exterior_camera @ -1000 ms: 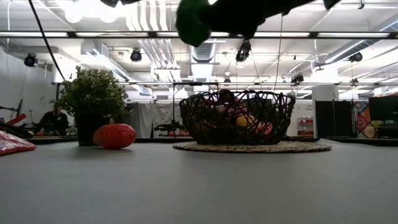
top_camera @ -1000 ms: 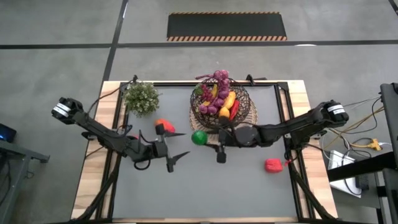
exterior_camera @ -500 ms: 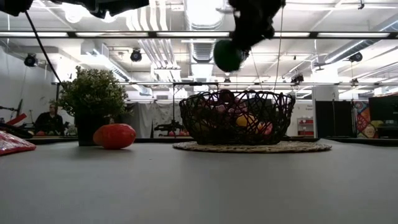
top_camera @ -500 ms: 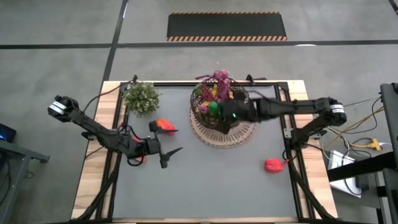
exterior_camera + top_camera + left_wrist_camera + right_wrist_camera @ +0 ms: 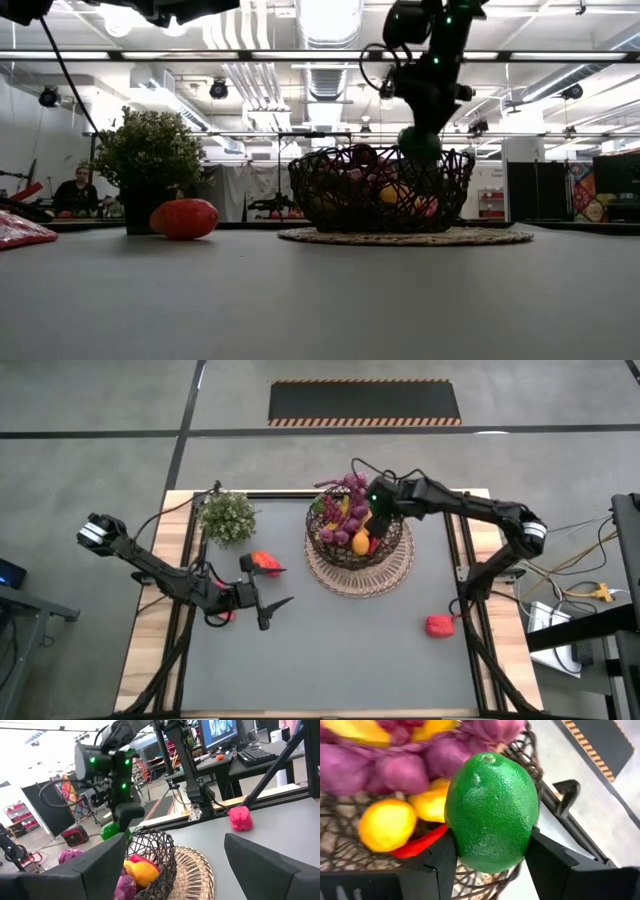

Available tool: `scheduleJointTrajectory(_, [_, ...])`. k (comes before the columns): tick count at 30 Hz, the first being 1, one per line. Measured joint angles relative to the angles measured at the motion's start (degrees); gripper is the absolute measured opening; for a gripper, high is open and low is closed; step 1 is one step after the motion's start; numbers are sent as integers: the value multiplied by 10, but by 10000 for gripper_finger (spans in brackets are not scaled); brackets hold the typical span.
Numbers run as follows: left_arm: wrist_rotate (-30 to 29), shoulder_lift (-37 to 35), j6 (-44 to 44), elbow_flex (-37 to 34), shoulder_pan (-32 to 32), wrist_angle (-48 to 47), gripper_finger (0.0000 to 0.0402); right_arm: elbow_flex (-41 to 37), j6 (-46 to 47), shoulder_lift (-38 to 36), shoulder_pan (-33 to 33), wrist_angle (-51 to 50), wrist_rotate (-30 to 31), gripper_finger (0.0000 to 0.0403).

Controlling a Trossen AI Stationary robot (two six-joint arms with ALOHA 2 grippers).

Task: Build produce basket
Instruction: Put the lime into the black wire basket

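The dark wire basket (image 5: 338, 548) stands on a round woven mat (image 5: 360, 578) at the table's far middle. It holds purple grapes, a yellow piece and a red pepper. My right gripper (image 5: 376, 523) hangs over the basket's right part, shut on a green lime (image 5: 491, 812). In the low view the lime (image 5: 420, 143) is level with the basket's rim (image 5: 380, 152). My left gripper (image 5: 280, 588) stands open and level above the table's left half, touching nothing. A red-orange fruit (image 5: 184, 218) lies on the table below it. My right gripper pinches the lime's two opposite sides (image 5: 457, 845) between its two fingers (image 5: 545, 865), with the lime's stem end pointing away from the wrist. The fingers slant down from the table's right side. The lime is lifted clear, over the fruit in the basket.
A bushy green plant (image 5: 228, 517) stands at the far left. A red toy fruit (image 5: 438, 625) lies near the right edge. Another red piece (image 5: 18, 230) lies at the left. The near half of the grey table top (image 5: 330, 670) is bare.
My right gripper has carried the lime from above the table's middle, in front of the basket, toward the far edge and over the basket. It has tipped from level to slanting down, and the lime has sunk to rim height. My left gripper has drawn back slightly toward the left edge.
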Motion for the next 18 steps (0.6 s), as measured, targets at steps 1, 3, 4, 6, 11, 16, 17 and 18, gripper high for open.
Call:
scheduleJointTrajectory(1, [0,0,4,1,0,0,318,0,-2,2,-8,0,-3,185])
scheduleJointTrajectory(3, [0,0,7,3,0,1,318,0,-6,7,-22,0,-19,185])
scheduleJointTrajectory(4, [0,0,7,3,0,1,318,0,-8,9,-28,0,-27,185])
scheduleJointTrajectory(6, [0,0,5,3,0,1,318,0,-9,16,-35,0,-30,185])
scheduleJointTrajectory(11, [0,0,1,3,0,-1,318,0,-6,32,-48,-2,-31,185])
scheduleJointTrajectory(16, [0,0,1,3,0,-1,318,0,3,47,-51,-4,-25,187])
scheduleJointTrajectory(17, [0,0,1,3,0,-1,318,0,3,50,-53,-6,-21,188])
scheduleJointTrajectory(18, [0,0,1,3,0,-1,318,0,3,53,-53,-6,-20,188])
